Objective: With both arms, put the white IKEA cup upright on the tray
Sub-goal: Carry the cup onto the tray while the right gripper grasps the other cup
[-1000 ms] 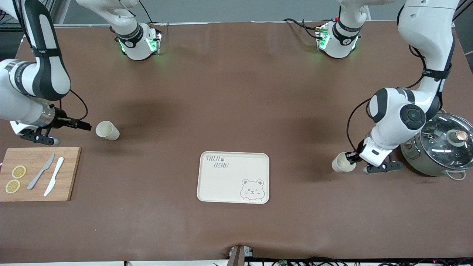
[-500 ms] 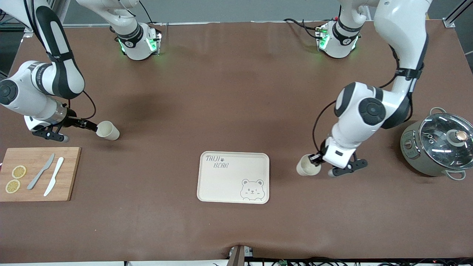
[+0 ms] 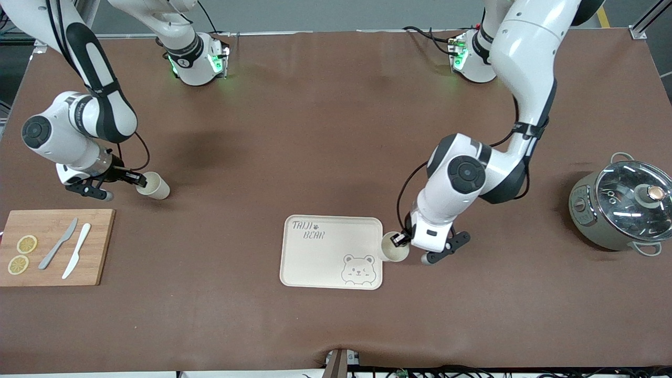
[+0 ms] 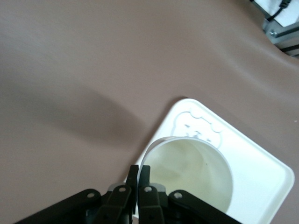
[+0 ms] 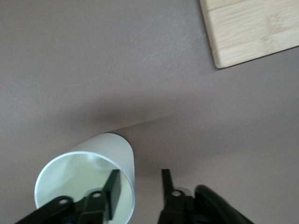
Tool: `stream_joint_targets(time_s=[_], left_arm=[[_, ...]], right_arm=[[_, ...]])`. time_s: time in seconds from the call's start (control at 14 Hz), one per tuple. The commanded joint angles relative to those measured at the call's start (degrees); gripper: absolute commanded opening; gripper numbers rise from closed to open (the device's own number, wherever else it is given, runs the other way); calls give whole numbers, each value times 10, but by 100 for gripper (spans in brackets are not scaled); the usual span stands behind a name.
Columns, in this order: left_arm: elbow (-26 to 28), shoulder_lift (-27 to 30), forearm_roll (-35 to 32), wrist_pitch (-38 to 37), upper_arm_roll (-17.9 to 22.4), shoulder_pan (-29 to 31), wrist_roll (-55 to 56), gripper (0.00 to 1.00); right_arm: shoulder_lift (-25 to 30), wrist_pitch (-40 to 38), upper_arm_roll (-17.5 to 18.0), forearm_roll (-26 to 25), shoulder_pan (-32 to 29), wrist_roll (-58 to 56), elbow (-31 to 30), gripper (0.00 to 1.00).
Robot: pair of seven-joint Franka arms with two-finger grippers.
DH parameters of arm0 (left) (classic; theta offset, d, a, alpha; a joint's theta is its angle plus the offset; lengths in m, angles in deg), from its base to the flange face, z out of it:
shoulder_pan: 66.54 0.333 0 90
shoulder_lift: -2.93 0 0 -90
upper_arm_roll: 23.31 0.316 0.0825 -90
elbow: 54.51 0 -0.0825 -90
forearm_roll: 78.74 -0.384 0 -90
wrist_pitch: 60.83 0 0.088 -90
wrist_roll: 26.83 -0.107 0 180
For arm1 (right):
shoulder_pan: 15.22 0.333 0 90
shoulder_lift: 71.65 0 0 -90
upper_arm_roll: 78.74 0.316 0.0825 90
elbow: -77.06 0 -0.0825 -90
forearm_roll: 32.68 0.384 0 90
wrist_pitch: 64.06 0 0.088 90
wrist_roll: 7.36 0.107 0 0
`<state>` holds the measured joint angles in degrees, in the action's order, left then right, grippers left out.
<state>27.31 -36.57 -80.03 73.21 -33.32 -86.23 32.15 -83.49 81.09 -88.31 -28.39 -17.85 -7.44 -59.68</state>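
Just over tray [image 3: 325, 252] edge, left hand [image 3: 400, 240] clamped on cup [image 3: 394, 253]; right hand [image 3: 140, 181] apart astride second cup [image 3: 156, 187] near board [image 3: 58, 262].

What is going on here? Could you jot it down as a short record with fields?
Left gripper: shut on the rim of the carried cup, over the tray's edge toward the left arm's end
Right gripper: one finger inside the lying cup, one outside its wall, not yet clamped
Tray: no cup on it yet
Cutting board: holds two knives and two lemon slices
Pot: lidded, at the left arm's end of the table
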Motion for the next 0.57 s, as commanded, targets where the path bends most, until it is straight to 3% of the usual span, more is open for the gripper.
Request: stream_joint_targets(time_s=[0.0,0.21,0.36,0.5], left_arm=[[-54,-36,-11,-13,15,-27,26,0],[-54,-58,-12,-10,34,-49,26,0],[-55,-68,-12,-8,43,-68,27,0],[-53,-72,-12,-8,43,-76,29,0]], right_arm=[[8,9,2,17,7,-9,-12,0],[11,-13,3,18,10,-5,-5,0],[23,-91,3,22,19,-5,31,0],[22,-201,3,30,20,-3,112,0]])
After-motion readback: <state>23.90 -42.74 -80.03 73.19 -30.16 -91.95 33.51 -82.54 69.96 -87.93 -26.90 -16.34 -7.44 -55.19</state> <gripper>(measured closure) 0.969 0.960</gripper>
